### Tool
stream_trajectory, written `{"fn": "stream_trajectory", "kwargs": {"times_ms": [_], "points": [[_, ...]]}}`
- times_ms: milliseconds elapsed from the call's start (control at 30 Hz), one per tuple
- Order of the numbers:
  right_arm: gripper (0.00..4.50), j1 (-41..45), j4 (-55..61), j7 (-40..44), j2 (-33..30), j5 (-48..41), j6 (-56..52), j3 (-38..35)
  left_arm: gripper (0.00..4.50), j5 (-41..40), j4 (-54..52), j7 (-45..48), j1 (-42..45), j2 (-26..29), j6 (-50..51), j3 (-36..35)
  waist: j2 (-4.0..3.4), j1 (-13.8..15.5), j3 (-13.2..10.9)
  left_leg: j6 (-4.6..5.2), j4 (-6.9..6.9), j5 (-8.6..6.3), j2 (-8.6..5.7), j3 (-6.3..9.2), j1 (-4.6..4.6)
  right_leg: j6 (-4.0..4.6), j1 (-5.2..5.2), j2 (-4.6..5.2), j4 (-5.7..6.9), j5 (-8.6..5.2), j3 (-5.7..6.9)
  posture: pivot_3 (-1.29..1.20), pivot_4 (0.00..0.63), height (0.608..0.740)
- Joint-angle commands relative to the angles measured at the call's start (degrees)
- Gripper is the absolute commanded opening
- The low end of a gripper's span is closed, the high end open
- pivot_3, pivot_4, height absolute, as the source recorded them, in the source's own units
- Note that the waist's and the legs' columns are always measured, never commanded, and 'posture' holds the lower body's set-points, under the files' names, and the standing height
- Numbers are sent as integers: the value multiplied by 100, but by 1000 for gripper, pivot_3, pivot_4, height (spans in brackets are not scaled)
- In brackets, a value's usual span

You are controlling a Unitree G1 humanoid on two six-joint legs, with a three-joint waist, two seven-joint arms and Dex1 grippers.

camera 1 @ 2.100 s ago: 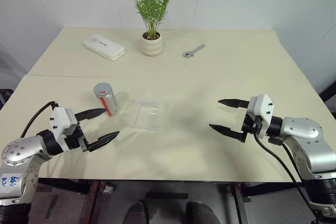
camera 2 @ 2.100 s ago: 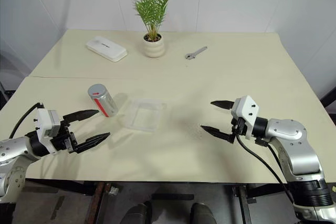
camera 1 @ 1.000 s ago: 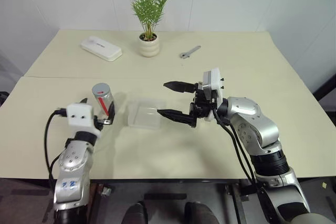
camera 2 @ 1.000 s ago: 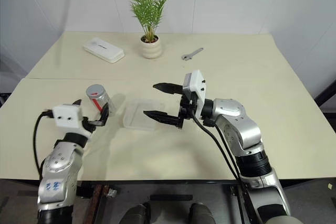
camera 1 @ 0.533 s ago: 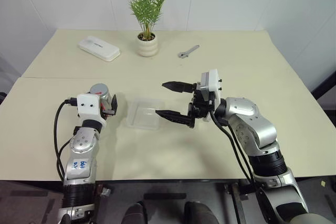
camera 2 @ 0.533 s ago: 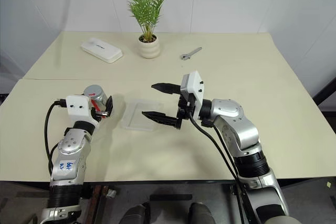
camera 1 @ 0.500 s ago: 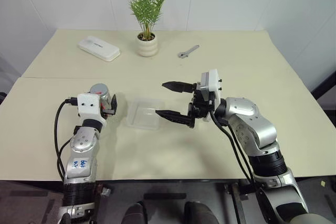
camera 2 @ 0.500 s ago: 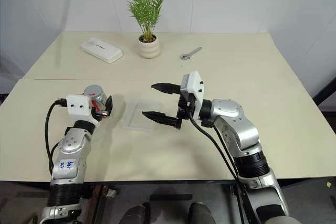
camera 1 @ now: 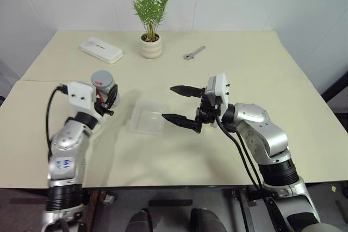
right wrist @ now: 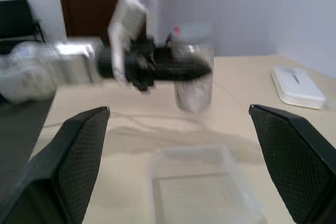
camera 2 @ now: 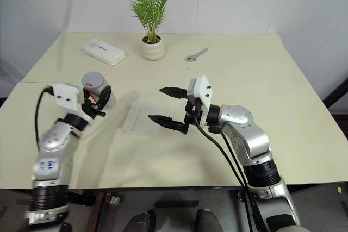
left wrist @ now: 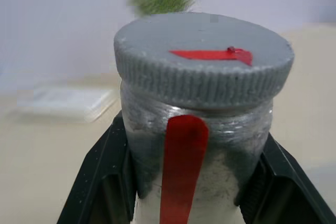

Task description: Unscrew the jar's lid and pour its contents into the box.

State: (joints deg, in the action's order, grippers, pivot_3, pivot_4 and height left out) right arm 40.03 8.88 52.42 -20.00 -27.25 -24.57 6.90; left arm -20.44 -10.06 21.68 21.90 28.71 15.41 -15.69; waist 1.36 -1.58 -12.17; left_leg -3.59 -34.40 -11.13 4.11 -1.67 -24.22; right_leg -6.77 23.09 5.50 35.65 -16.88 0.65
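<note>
Left pincer (camera 1: 107,99) clamped on jar (camera 1: 103,83), upright, clear of counter (camera 1: 228,52), lid (left wrist: 203,59) on. Right pincer (camera 1: 178,104) spread wide above box's (camera 1: 148,118) right edge, fingers pointing leftward at jar; lid lies level with it, well apart

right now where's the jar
In the left eye view the jar is on the robot's left, gripped by the left gripper above the table, left of the clear box.
</note>
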Motion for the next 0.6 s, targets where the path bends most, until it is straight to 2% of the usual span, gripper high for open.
{"fn": "stream_trajectory", "kwargs": {"times_ms": [33,200,600], "points": [[4500,480,351,-287,67,-182,-470,-48,1956,-900,-754,807,186,512,895,69,0,1,0,0,1,0,1,-1,-1,1,4,0,1,0,-3,0,150,740],[4500,1054,317,-719,416,-210,-1106,140,1956,-1689,-1115,1394,447,783,1867,408,0,-1,0,1,11,1,2,-10,-2,3,16,-2,2,-2,-11,0,150,740],[4500,1426,-141,-1176,876,191,-1352,462,1956,-1632,-1212,1280,543,409,2072,820,0,-2,0,2,16,1,4,-40,-5,2,47,-7,20,-3,-43,0,150,740]]}}
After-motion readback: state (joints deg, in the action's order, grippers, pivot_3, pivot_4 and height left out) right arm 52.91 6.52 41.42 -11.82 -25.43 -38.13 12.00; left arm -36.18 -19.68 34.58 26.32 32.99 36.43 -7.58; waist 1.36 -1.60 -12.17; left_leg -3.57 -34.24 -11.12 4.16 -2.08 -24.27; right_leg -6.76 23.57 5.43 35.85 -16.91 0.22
